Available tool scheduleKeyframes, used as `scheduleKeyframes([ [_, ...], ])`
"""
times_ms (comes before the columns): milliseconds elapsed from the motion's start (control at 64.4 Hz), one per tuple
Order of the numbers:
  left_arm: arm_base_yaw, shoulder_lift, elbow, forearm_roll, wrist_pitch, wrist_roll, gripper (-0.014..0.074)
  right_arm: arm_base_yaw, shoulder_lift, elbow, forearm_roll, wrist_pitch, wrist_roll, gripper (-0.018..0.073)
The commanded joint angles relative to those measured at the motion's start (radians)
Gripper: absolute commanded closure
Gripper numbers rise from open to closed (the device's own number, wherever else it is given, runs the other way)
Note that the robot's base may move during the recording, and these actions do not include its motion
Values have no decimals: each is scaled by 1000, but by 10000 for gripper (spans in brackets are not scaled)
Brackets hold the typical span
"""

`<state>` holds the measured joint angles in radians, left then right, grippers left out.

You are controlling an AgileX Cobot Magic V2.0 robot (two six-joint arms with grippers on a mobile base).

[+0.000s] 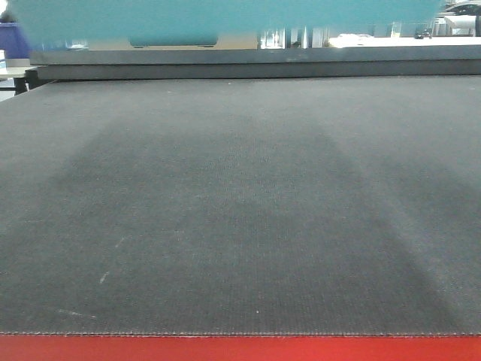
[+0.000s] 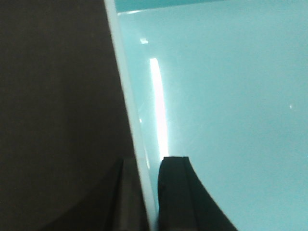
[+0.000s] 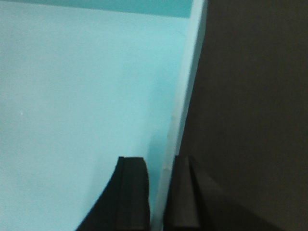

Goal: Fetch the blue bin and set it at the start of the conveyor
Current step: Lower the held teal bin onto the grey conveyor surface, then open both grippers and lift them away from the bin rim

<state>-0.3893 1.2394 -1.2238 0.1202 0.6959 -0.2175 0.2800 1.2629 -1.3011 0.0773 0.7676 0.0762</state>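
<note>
While left gripper (image 2: 150, 192) and right gripper (image 3: 159, 192) each pinched a wall, the blue bin (image 1: 225, 19) hung upper-frame above the conveyor start (image 1: 240, 210).

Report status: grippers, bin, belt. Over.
Left gripper shut on bin rim, right gripper likewise. Bin raised, not yet on belt. No obstruction seen on belt.

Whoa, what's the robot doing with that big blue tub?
The robot is holding the blue bin with both hands. The left hand pinches one side wall and the right hand pinches the other side, each with one finger inside and one outside. The bin seems to hang over the conveyor start, the dark belt with the red edge strip, not set down yet.
</note>
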Motion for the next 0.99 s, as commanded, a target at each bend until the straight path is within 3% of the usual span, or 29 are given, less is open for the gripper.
scheduleKeyframes([
  [0, 13, 37, 68, -14, -80, 10, 708, -1, 26, 63, 14, -83, -22, 712],
  [248, 78, 194, 104, -33, -135, 10, 708, -1, 177, 119, 14, -172, -22, 712],
  [497, 82, 295, 104, -33, -168, 10, 708, -1, 301, 119, 14, -191, -22, 708],
  [590, 82, 300, 104, -35, -165, 10, 681, -1, 315, 119, 14, -184, -22, 615],
  [698, 82, 300, 102, -35, -163, 10, 524, -1, 312, 111, 14, -182, -22, 356],
  [760, 82, 300, 94, -35, -161, 10, 365, -1, 309, 94, 14, -177, -22, 166],
  [838, 82, 298, 86, -35, -156, 10, 127, -1, 309, 57, 14, -155, -22, -3],
  [900, 82, 289, 71, -35, -138, 10, -34, -1, 309, 23, 14, -130, -22, -10],
  [978, 82, 271, 42, -33, -96, 10, 23, -3, 309, -27, 14, -84, -22, 9],
])
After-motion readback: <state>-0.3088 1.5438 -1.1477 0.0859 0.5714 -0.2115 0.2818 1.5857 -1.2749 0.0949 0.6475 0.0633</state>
